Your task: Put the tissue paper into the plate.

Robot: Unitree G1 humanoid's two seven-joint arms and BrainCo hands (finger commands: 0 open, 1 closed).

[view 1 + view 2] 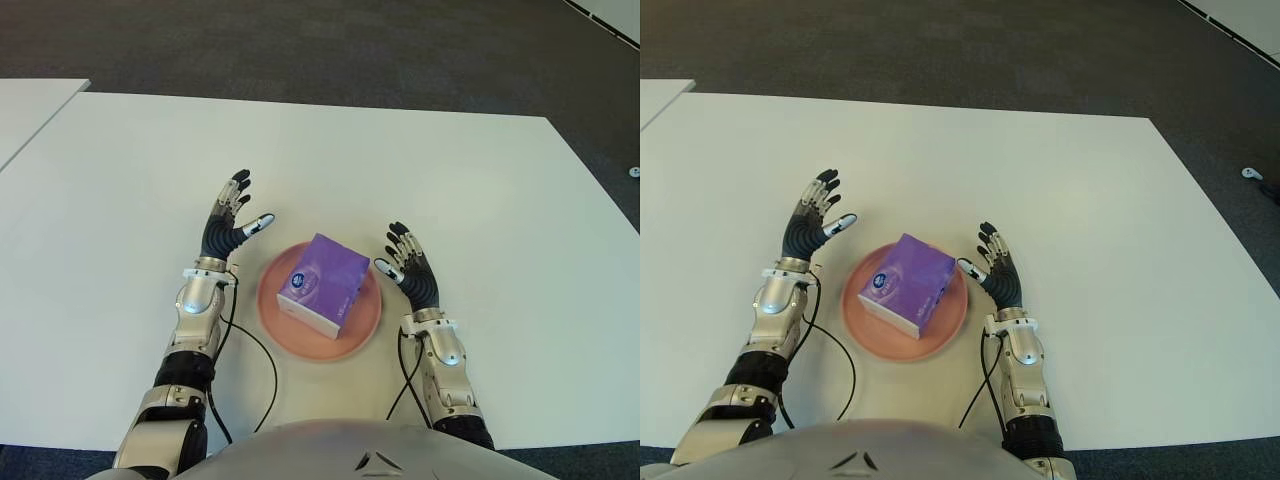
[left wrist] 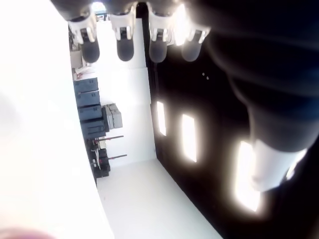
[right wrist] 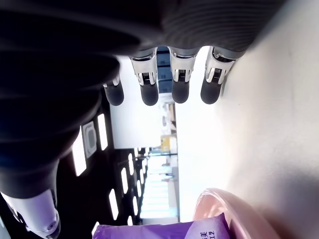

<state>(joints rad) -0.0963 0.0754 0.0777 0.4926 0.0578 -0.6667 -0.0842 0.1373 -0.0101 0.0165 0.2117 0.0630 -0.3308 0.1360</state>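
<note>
Left hand [image 1: 228, 222] left of plate, fingers spread wide, empty. Purple plastic-wrapped tissue pack [image 1: 323, 283] sits inside round pink plate [image 1: 283, 329] on white table [image 1: 480, 190]. Right hand [image 1: 408, 264] just right of plate, fingers extended, empty. Task looks done. Right wrist view catches pack and plate rim; left wrist view shows only a bit of the rim.

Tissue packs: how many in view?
1. The purple tissue pack lies in the pink plate, between the open left hand and open right hand. No others visible.
</note>
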